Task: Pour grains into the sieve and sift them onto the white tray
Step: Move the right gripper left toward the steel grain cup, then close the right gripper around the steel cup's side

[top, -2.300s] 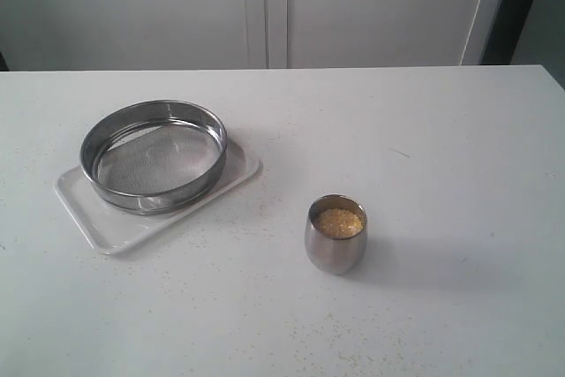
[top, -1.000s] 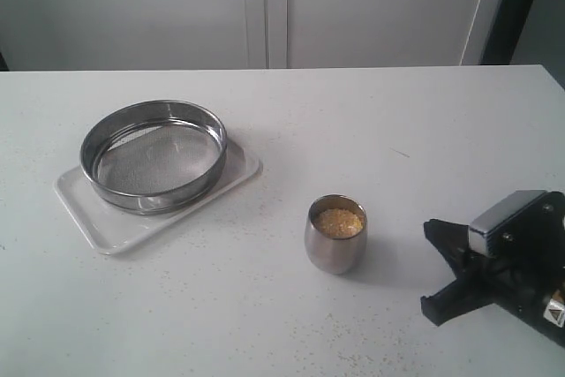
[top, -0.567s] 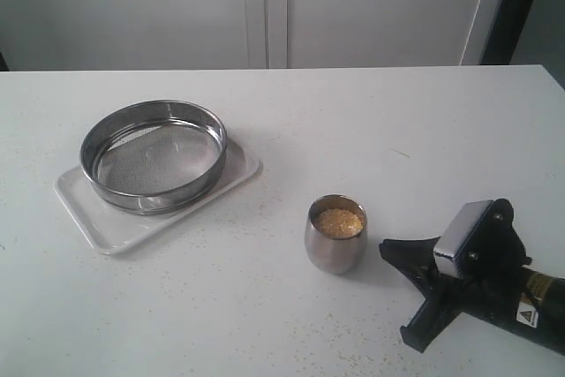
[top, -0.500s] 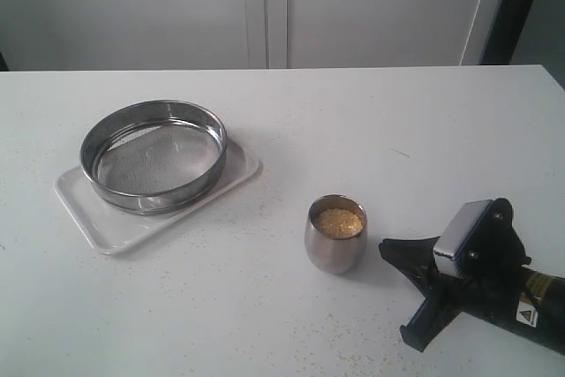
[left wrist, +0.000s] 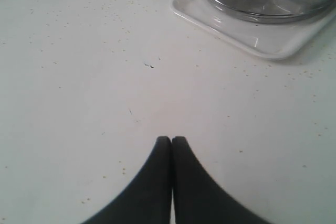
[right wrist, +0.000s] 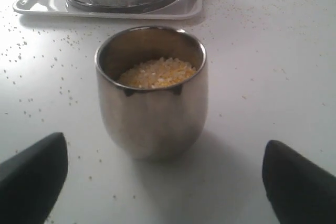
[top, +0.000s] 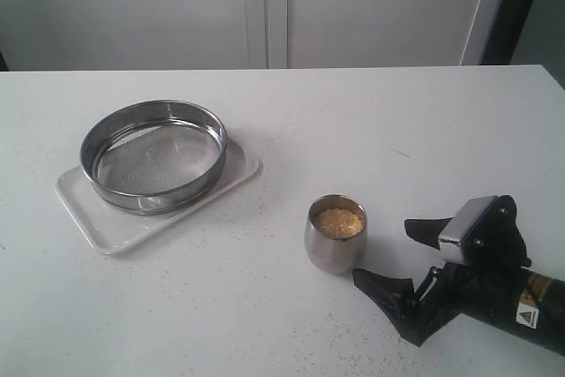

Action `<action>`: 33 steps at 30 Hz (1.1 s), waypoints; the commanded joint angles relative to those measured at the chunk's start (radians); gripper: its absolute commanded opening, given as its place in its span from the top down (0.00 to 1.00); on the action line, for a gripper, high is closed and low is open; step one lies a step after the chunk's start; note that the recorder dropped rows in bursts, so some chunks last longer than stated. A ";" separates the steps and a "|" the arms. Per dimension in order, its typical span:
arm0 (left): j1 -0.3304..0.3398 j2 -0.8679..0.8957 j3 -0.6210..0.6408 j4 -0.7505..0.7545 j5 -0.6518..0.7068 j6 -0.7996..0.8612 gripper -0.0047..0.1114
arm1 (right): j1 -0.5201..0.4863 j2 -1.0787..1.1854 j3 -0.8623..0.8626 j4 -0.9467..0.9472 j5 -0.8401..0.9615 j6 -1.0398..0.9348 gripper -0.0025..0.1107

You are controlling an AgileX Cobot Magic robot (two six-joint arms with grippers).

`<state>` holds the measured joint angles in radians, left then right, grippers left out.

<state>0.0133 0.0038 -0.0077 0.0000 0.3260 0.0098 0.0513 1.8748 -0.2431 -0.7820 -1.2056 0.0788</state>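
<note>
We count one sieve (top: 154, 156), one white tray (top: 104, 232) and one small steel cup (top: 335, 252) on the white table (top: 415, 121). The sieve stands upright on the tray and covers most of it; one corner of the tray shows bare toward the near side. Its mesh looks bare in the exterior view.

The grains (top: 339, 222), yellow mixed with pale ones, lie inside the cup and fill it to a little under the rim. Many single specks are also scattered on the table around the cup and near the tray. The cup stands upright, well apart from the tray, on the right side of it.

We see two grippers. The right gripper (top: 385, 252) is low over the table with its two black fingers spread wide; the cup is just in front of them and they do not touch it. The left gripper (left wrist: 171, 141) has its two fingers pressed together with nothing between them, over bare table near the tray.
</note>
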 commanded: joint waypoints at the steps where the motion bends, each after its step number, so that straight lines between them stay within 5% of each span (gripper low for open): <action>1: 0.001 -0.004 0.008 0.000 0.007 -0.010 0.96 | -0.003 0.002 -0.005 -0.003 -0.015 0.011 0.15; 33: 0.001 -0.004 0.008 0.000 0.007 -0.010 0.96 | 0.069 0.202 -0.210 -0.041 -0.015 0.042 0.15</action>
<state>0.0133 0.0038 -0.0077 0.0000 0.3260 0.0098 0.1204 2.0505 -0.4374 -0.8172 -1.2095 0.1156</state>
